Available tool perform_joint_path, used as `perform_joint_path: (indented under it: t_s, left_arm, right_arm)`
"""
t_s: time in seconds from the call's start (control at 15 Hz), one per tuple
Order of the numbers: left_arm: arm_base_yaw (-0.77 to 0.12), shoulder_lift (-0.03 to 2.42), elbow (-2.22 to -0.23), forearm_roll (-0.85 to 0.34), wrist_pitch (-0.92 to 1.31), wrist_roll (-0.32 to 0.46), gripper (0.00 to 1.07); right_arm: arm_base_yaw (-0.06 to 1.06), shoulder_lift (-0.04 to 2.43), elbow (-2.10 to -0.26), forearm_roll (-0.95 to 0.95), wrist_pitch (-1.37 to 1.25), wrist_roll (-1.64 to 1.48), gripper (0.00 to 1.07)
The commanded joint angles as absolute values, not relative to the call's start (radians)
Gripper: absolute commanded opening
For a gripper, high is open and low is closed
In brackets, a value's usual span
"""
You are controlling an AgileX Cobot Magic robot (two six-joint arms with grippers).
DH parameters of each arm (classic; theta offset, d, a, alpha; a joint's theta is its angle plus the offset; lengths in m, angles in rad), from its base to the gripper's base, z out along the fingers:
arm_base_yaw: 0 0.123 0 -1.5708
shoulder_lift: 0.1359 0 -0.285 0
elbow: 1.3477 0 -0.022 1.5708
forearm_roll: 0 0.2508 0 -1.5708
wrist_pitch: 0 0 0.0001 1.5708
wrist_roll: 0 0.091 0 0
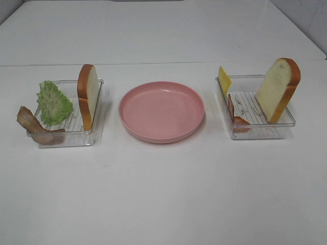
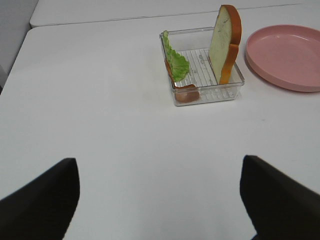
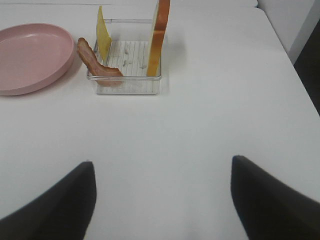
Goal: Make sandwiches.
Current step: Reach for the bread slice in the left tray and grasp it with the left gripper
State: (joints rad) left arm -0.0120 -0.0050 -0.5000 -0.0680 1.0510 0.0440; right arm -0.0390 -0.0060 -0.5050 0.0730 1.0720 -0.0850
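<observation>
The sandwich parts lie apart in two clear trays. The left tray [image 1: 66, 139] holds green lettuce [image 1: 52, 103], a brown bacon strip [image 1: 33, 127] hanging over its near left corner, and an upright bread slice [image 1: 88, 95]. The right tray [image 1: 258, 133] holds a yellow cheese square [image 1: 224, 79], a reddish ham strip [image 1: 236, 115] and a leaning bread slice [image 1: 277, 90]. My left gripper [image 2: 157, 160] is open and empty, well short of the left tray [image 2: 207, 96]. My right gripper [image 3: 161, 160] is open and empty, short of the right tray [image 3: 127, 87]. Neither gripper shows in the exterior view.
A round pink plate [image 1: 134, 127] sits empty between the trays; it also shows in the left wrist view [image 2: 300, 82] and the right wrist view [image 3: 15, 85]. A second white table joins at the back along a seam [image 1: 163, 64].
</observation>
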Motion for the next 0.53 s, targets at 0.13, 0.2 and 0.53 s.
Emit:
perform_joint_path:
  t_s: [0.13,0.2,0.53]
  left_arm:
    - [-0.013,-0.025,-0.498,-0.074,1.046,0.045,0.83]
    - [-0.013,-0.025,-0.498,-0.074,1.046,0.045,0.83]
    - [-0.013,-0.025,-0.498,-0.074,1.046,0.045,0.83]
  right_arm:
    - [-0.046,-0.017,-0.506,0.072,1.061,-0.085,0.71]
    - [-0.046,-0.017,-0.506,0.072,1.061,-0.085,0.71]
    - [-0.046,-0.017,-0.506,0.072,1.061,-0.085,0.71]
